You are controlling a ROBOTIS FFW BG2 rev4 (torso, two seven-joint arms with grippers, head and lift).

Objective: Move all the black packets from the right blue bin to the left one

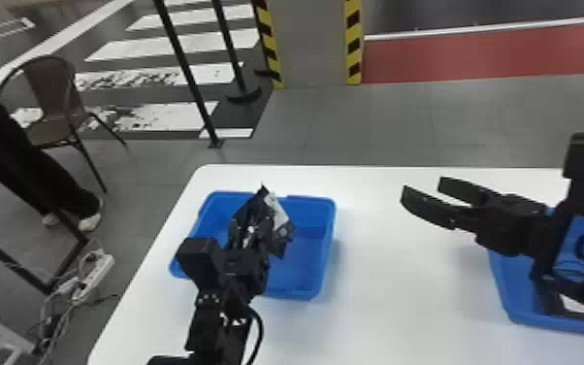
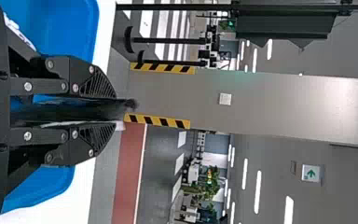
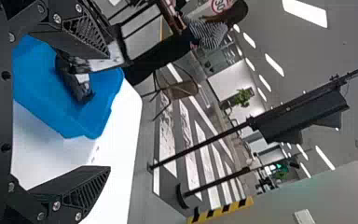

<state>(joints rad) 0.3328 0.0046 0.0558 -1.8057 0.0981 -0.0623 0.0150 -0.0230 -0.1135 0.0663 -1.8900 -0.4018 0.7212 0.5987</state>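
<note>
My left gripper (image 1: 252, 238) is over the left blue bin (image 1: 305, 262), shut on a black packet (image 1: 280, 225) with a pale patch. In the left wrist view, the dark packet (image 2: 65, 112) is pinched between the close-set fingers of the left gripper (image 2: 115, 111). My right gripper (image 1: 422, 188) stands open above the white table, pointing toward the left bin, its arm covering much of the right blue bin (image 1: 511, 291). Nothing is between the spread fingers of the right gripper (image 3: 108, 113) in its wrist view, where the left bin (image 3: 42, 98) and a black packet (image 3: 77, 84) appear farther off.
The white table (image 1: 393, 291) stretches between the two bins. Its left edge runs just outside the left bin. On the floor beyond stand a chair (image 1: 56, 92), black posts and a striped pillar (image 1: 313, 43); cables and a power strip (image 1: 93, 276) lie at the left.
</note>
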